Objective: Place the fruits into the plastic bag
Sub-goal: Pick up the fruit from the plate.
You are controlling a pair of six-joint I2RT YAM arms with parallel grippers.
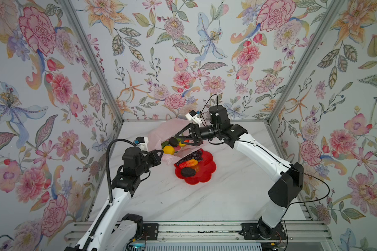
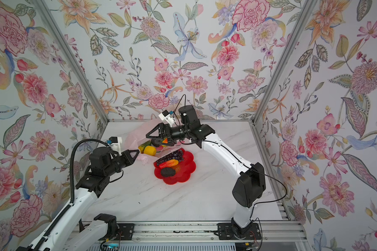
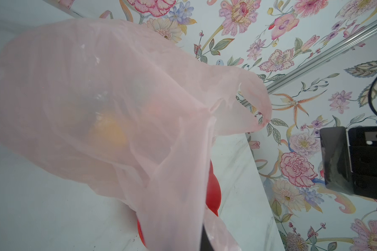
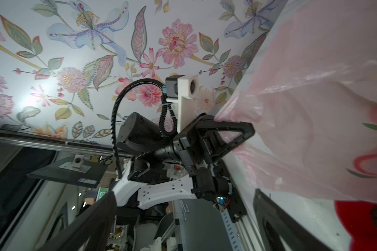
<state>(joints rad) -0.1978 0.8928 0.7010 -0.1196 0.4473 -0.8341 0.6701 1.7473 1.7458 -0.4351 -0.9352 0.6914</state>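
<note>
The plastic bag (image 1: 161,132) lies on the white marbled surface (image 1: 183,202) toward the back wall. Its mouth is turned toward the red flower-shaped plate (image 1: 206,172), and its lower lip lies over that plate's far rim. The left pincer (image 1: 159,154) is pressed together on the near-left edge of the bag's mouth, pinching the thin film. The right wrist view shows pink plastic bunched around its closed tips. The right pincer (image 1: 178,138) is spread wide and holds nothing. It hangs high over the bag's opening, above the fruit lying there. In that opening sit a yellow lemon (image 1: 168,150), a dark avocado (image 1: 173,141) and a green-orange long piece (image 2: 145,145). The lemon is well below the left pincer's tips, and the avocado is far below the right pincer's tips. On the plate lie the purple grape bunch (image 1: 193,155), the red-yellow mango (image 1: 188,163) and a second dark avocado (image 1: 188,172), all apart from both pincers. In the left wrist view the bag's translucent film shows only a blurred yellow-orange shape inside.
</note>
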